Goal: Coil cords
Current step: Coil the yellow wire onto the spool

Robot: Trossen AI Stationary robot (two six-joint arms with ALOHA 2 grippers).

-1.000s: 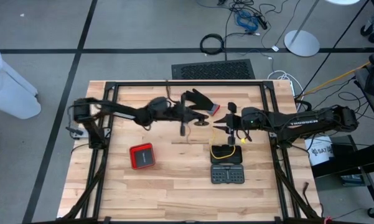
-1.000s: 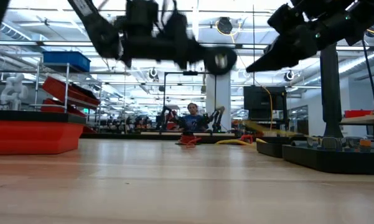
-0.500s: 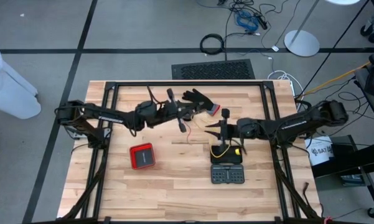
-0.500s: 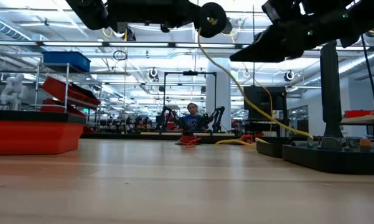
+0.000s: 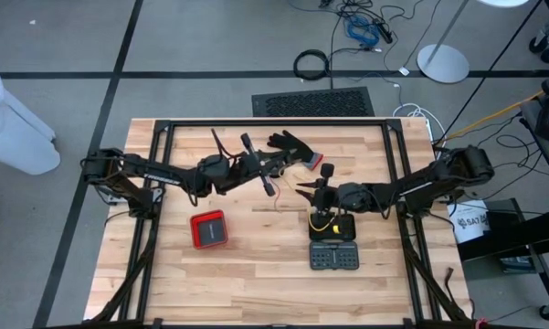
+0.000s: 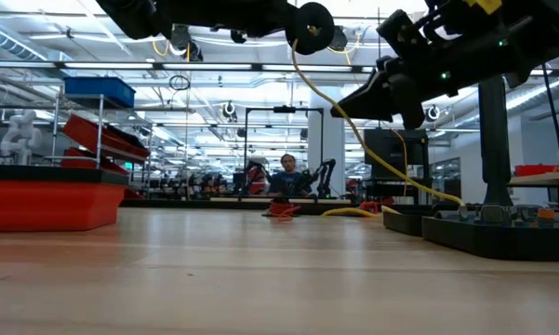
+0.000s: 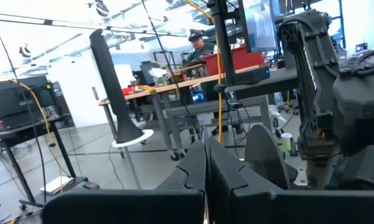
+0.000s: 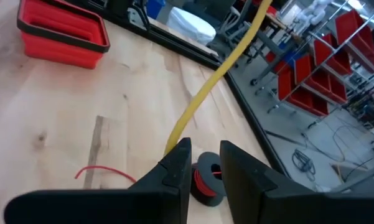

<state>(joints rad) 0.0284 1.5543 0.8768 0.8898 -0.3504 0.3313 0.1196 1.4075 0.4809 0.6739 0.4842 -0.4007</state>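
Note:
A yellow cord slants down from my raised left gripper to a black box. That gripper is shut and points about level. My right gripper is part open well above the table, and the yellow cord passes behind one fingertip. I cannot tell whether that finger touches it. Just ahead of the fingers a small black spool of red cord lies on the table, with a loose red tail nearby. My left gripper is shut on the yellow cord's upper end, but its own body hides the place of contact. The cord runs in a slanting, sagging curve from there down to the black box, clear of the table between.
A black glove with a red cuff lies toward the far edge. A red box sits at the near left, and a dark bit case lies in front of the black box. Bare wood lies along the near edge.
My left gripper has risen, pulled back toward the table's left and rolled, drawing the yellow cord up into a sagging slant from the black box. My right gripper has moved about level toward the table's left, up to the cord and the spool.

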